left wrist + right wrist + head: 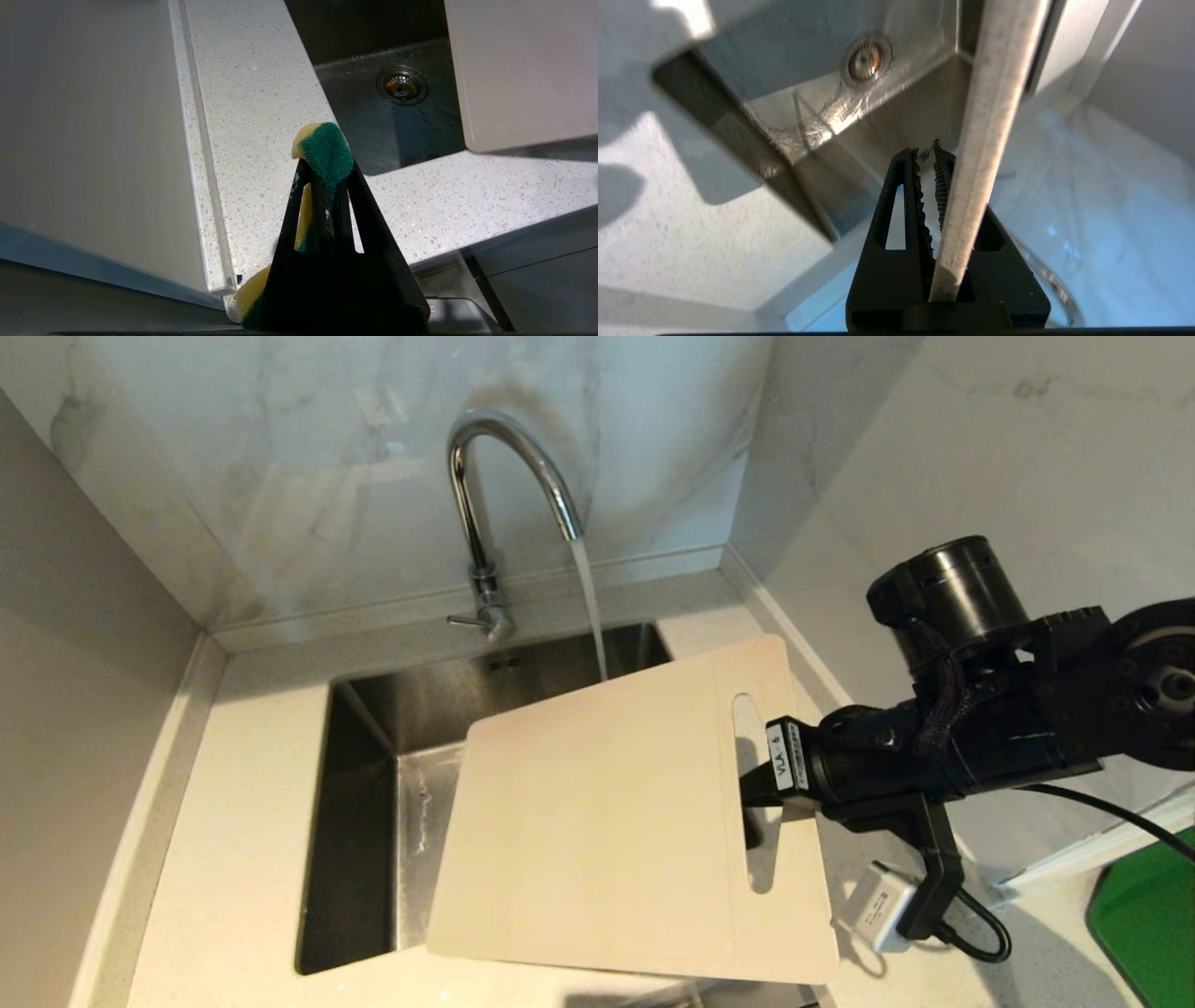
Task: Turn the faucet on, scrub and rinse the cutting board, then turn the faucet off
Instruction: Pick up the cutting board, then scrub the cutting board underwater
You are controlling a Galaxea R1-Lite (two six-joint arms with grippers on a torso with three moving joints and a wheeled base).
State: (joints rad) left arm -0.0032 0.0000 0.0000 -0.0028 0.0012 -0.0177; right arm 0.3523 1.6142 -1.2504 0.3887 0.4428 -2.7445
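Marble-look wall panels (308,476) meet in a corner behind a pale speckled countertop (233,859), and a steel sink (359,821) is let into that countertop. The sink basin holds no loose items that can be seen; its round drain strainer (402,85) sits in the floor of the basin, and the steel around it shows wet streaks in the right wrist view.

The faucet (485,495) rises from the back ledge behind the sink, its small lever (464,620) pointing out to the side. A stream of water (590,607) runs from the spout and passes behind the upper edge of the cutting board (597,821).

The cutting board hangs tilted over the right part of the sink, its lower edge out over the front counter. The right gripper (758,784) reaches in from the right and is closed on the board at the handle cutout (758,775), with 1 finger through the slot; the right wrist view shows the board's thin edge (985,140) pinched against 1 ridged pad (944,186).

The left gripper (324,186) is out of the head view, above the counter at the sink's front-left corner. Its fingers are squeezed tight on a yellow-and-green sponge (327,154).

A green tray (1153,915) lies on the counter at the far right.
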